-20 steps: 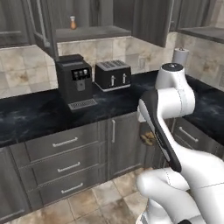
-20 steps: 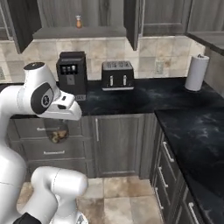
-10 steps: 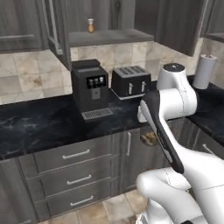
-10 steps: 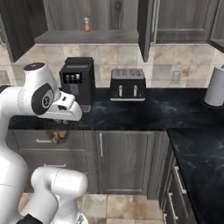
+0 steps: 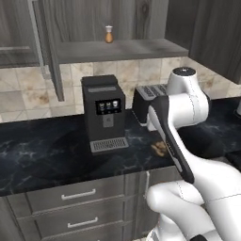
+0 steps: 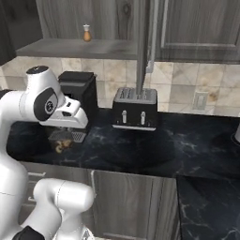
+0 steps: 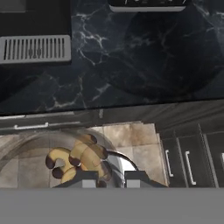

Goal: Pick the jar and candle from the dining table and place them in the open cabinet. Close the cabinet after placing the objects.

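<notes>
My gripper [image 7: 111, 178] is shut on the jar [image 7: 78, 159], a smoky-glass cylinder with brownish-gold bits at its bottom, held low in front of the counter edge. The jar [image 6: 59, 141] hangs under my hand by the coffee machine, and its gold bits [image 5: 160, 148] peek out beside my forearm. The cabinet [image 5: 117, 49] stands open above the counter, its grey shelf [image 6: 75, 47] bare except for one small item. Its door [image 6: 143, 47] is swung out edge-on. The candle and the dining table are out of view.
A black coffee machine [image 5: 103, 113] and a toaster [image 6: 135, 108] stand on the black marble counter [image 6: 178, 145]. A small orange pale-topped item [image 5: 108, 34] sits on the cabinet shelf. Grey drawers [image 5: 70, 197] run under the counter.
The whole picture has shifted: the base has driven closer to the counter and sideways. The arm keeps its pose with the jar still gripped.
</notes>
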### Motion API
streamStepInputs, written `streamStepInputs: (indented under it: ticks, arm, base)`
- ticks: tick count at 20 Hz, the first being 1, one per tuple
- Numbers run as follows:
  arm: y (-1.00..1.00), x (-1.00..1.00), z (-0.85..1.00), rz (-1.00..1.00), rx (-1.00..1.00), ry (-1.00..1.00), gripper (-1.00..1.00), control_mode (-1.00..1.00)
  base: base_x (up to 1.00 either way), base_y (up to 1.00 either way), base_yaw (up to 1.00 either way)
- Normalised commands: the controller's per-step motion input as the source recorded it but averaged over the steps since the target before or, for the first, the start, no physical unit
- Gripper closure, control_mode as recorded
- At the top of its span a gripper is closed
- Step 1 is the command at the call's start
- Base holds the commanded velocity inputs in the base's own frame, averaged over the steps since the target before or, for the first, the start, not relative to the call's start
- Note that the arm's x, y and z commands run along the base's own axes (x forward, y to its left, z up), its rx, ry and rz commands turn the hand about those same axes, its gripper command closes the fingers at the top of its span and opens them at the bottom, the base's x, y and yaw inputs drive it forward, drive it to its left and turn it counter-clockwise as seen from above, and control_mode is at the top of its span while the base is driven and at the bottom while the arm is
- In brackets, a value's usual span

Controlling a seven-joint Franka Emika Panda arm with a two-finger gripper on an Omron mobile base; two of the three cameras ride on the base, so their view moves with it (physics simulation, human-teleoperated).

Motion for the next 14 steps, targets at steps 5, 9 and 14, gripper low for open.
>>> streamStepInputs:
  ticks: [5,9,14]
  arm:
    - [0.0,0.0,0.0,0.0,0.0,0.0,1.0,1.0]
    - [0.0,0.0,0.0,0.0,0.0,0.0,1.0,1.0]
    - [0.0,0.2,0.07,0.1,-0.01,-0.02,1.0,-1.0]
  base:
    - [0.03,0.0,0.0]
    - [0.36,0.0,0.01]
    - [0.07,0.0,0.02]
